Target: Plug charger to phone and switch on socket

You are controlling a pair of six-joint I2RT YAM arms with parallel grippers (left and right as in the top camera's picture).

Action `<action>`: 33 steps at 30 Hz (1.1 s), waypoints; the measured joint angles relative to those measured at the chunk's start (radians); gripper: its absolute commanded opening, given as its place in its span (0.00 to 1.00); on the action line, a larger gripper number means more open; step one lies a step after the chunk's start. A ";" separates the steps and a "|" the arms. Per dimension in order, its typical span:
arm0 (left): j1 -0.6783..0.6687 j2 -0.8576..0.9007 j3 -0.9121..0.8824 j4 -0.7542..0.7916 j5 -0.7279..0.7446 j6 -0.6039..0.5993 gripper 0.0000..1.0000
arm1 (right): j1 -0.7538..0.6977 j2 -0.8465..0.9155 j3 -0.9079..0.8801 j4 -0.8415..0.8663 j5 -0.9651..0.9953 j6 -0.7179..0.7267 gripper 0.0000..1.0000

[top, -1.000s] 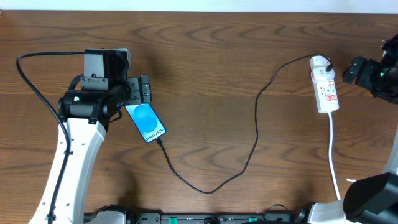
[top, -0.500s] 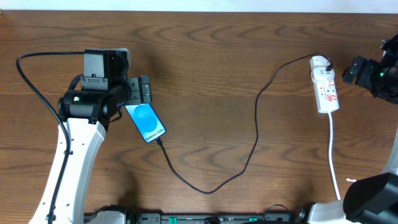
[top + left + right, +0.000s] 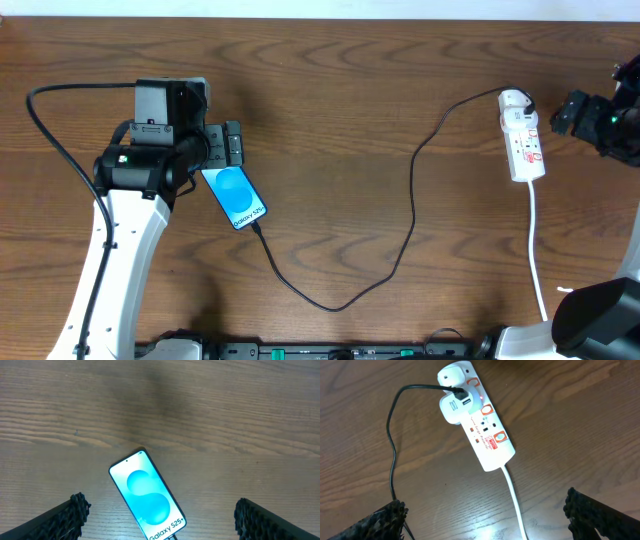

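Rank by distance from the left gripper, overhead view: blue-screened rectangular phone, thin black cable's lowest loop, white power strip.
1. Blue-screened phone, beside the left gripper.
2. Black cable loop, bottom centre.
3. White power strip, far right.

a dark brown wooden table [image 3: 330, 80] under soft, even light

seen from overhead, the tabletop fills nearly the whole view, its grain running side to side in long streaks of lighter and darker brown; a thin pale strip [image 3: 300, 8] runs along the far edge, and whether it is wall or floor cannot be told. in the left wrist view the wood [image 3: 225, 420] looks paler and slightly glossy, with fine wavy grain lines and a blurred dark shadow [image 3: 160, 380] near the top middle. in the right wrist view the same surface [image 3: 570, 400] shows broad swirling grain and a mild sheen. no window or lamp is in view.
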 measured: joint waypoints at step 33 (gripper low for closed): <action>0.000 -0.792 -0.900 0.958 0.012 -0.001 0.95 | 0.000 0.000 0.000 0.000 -0.004 0.000 0.99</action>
